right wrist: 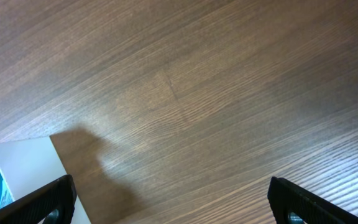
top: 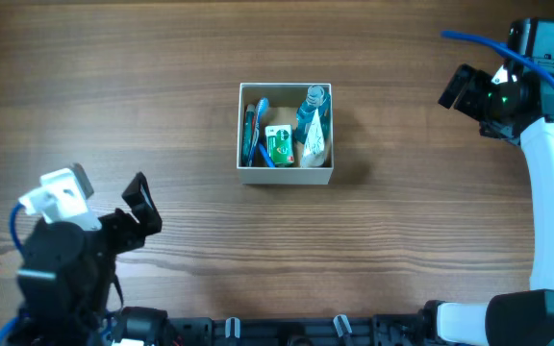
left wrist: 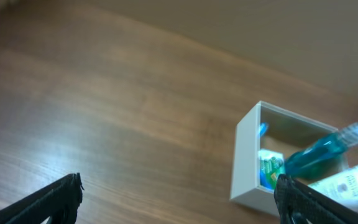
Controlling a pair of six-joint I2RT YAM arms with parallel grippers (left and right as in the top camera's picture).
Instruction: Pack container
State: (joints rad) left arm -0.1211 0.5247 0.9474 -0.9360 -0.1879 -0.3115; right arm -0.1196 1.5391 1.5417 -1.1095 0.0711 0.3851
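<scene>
The container (top: 286, 175), a square white-walled box with a tan inside, stands at the middle of the table. In it lie a blue toothbrush (top: 258, 120), a green-and-white packet (top: 278, 145), a blue bottle (top: 314, 113) and a white tube (top: 315, 146). My left gripper (top: 142, 207) is open and empty at the front left, well away from the box. In the left wrist view the container (left wrist: 246, 158) shows at the right, beyond the open gripper (left wrist: 178, 199). My right gripper (top: 458, 88) is open and empty at the far right. The right wrist view shows the open gripper (right wrist: 169, 202) and a corner of the container (right wrist: 27, 165).
The wooden table (top: 162, 86) is bare around the box. The right arm's white link (top: 551, 192) runs along the right edge. The robot bases (top: 287, 332) line the front edge.
</scene>
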